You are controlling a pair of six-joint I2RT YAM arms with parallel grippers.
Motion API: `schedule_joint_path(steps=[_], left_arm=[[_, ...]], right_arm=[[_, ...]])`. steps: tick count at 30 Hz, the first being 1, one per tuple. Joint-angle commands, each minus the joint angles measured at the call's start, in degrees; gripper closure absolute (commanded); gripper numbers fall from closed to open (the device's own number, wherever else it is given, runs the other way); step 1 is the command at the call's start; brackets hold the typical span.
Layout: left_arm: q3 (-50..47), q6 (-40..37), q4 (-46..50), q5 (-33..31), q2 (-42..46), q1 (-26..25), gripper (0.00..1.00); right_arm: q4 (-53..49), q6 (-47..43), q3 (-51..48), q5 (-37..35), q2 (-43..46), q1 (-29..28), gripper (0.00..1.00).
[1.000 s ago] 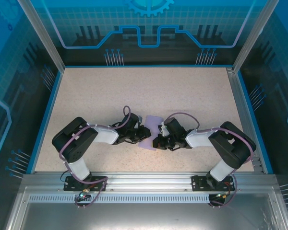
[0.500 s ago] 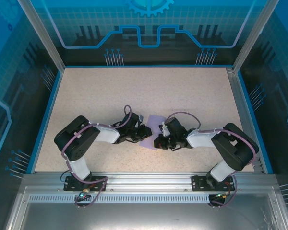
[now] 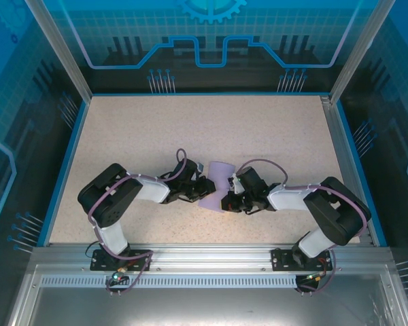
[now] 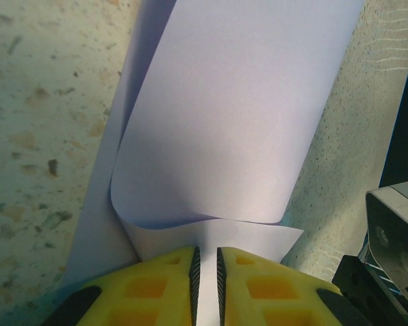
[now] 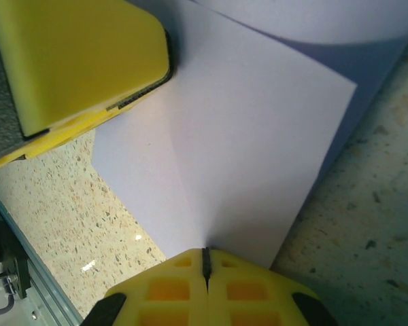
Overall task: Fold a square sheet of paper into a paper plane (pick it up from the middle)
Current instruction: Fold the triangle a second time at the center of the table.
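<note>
lavender sheet of paper (image 3: 217, 178) sits mid-tabletop (image 3: 272, 129), slightly toward the near side, one half curling up and over. the left claw (image 4: 205, 252) is part open over its left edge and the right claw (image 5: 205, 257) is pinched tight on its right edge. if they pull apart or move unevenly, i judge the thin sheet could tear, slip free or crease crooked.

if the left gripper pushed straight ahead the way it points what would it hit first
The left gripper, part open at the thin lavender square sheet of paper, would likely run into that sheet's own curled-up fold first; depth is unclear.
</note>
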State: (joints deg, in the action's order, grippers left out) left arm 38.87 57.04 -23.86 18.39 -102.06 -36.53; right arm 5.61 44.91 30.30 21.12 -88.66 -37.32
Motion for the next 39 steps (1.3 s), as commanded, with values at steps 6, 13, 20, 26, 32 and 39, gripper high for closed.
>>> schedule_joint_path(steps=[6, 13, 20, 26, 32, 39], left_arm=[[0.48, -2.64, 5.34, -3.95, -2.64, 3.90, 0.80], [1.42, -3.98, 7.31, -3.85, -2.31, 5.91, 0.80], [2.95, -5.73, 9.38, -2.65, -2.09, 8.70, 0.80], [4.97, -7.24, 11.97, -1.11, 1.94, 9.10, 0.79], [3.93, -7.25, 11.35, 1.69, 7.33, 8.32, 0.77], [6.10, -7.46, 8.83, 4.09, 4.17, 3.22, 0.77]], right_arm=[[-9.88, -2.19, -3.00, -1.53, -1.90, 1.83, 1.00], [-9.48, -2.28, -2.01, -0.67, -3.64, 1.99, 1.00], [-10.13, -2.59, -1.57, -0.06, -2.92, 2.02, 1.00], [-10.50, -3.02, -0.80, 0.23, -2.57, 1.99, 1.00], [-10.78, -3.51, 0.31, 0.23, -2.72, 2.08, 1.00], [-10.90, -3.67, 0.65, 0.23, -2.83, 2.01, 0.99]])
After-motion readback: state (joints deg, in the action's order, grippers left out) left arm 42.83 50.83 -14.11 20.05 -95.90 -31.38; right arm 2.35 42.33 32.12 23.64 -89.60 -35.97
